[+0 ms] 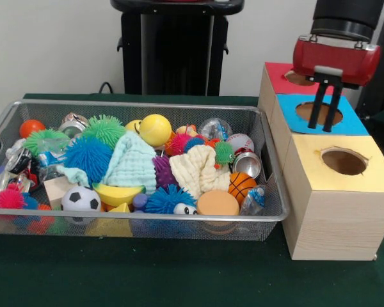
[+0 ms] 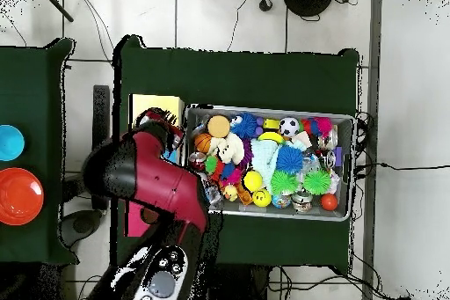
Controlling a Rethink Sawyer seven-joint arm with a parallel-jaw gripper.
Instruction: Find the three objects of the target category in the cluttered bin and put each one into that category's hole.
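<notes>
A wire mesh bin [image 1: 147, 217] holds a heap of toys: a soccer ball [image 1: 80, 199], a basketball [image 1: 242, 185], a baseball [image 1: 240, 142], a yellow ball [image 1: 155, 129], spiky balls, folded cloths, cans and a toy banana [image 1: 117, 193]. To its right stands a wooden box [image 1: 339, 217] with a red hole [image 1: 299, 78], a blue hole [image 1: 319, 113] and a yellow hole [image 1: 344, 162]. My gripper [image 1: 322, 126] hangs just above the blue hole, open, with nothing between its fingers. In the overhead view the arm [image 2: 154, 173] covers most of the box [image 2: 156, 106] beside the bin [image 2: 272, 110].
A black stand [image 1: 173, 48] rises behind the bin. In the overhead view a second green table at the left carries a blue bowl [image 2: 9, 142] and an orange bowl [image 2: 19, 195]. Cables run across the floor beyond the table.
</notes>
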